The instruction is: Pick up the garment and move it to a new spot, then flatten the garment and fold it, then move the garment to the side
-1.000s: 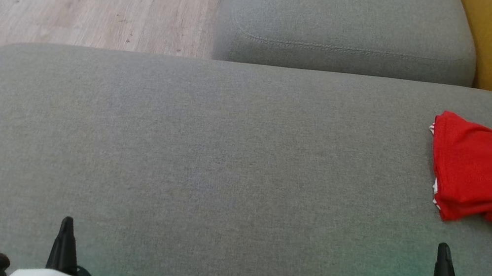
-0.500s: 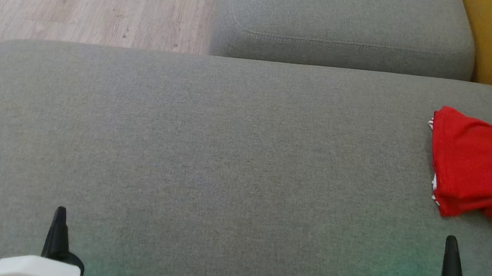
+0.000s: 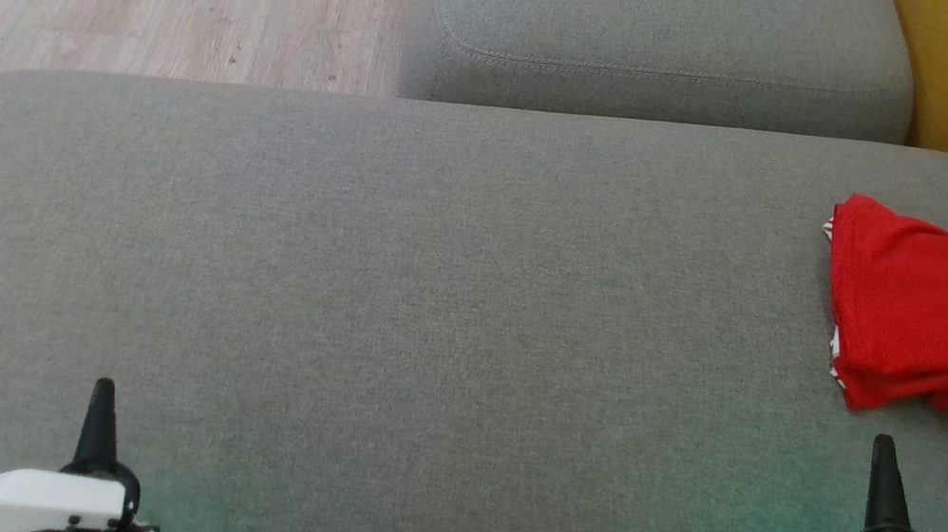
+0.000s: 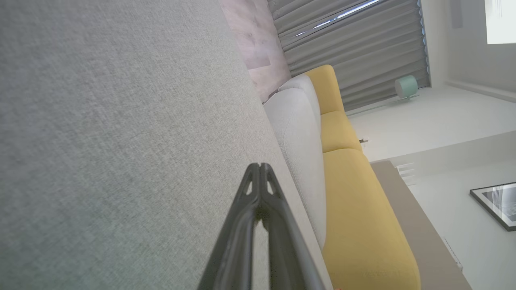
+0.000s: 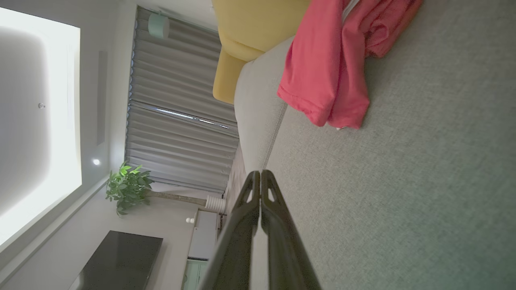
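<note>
Garment first: the red fabric garment (image 3: 937, 319), folded in layers with slivers of white at its left hem, lies on the broad grey woven sofa cushion (image 3: 430, 297), up by the far right corner. Its near edge is a bit rumpled, and nobody's touching it. Right gripper (image 3: 883, 450) sits over the cushion's near right edge, fingers pressed tight together with nothing between them, tip aimed at the cloth but well short of it. From the right wrist view that closed pair (image 5: 261, 175) points across bare grey weave toward the garment (image 5: 322, 68). Left gripper (image 3: 102, 392) is over by the near left edge, fingers together too and empty, well apart from the garment; its own wrist view shows the tips (image 4: 260, 169) meeting above plain cushion.
</note>
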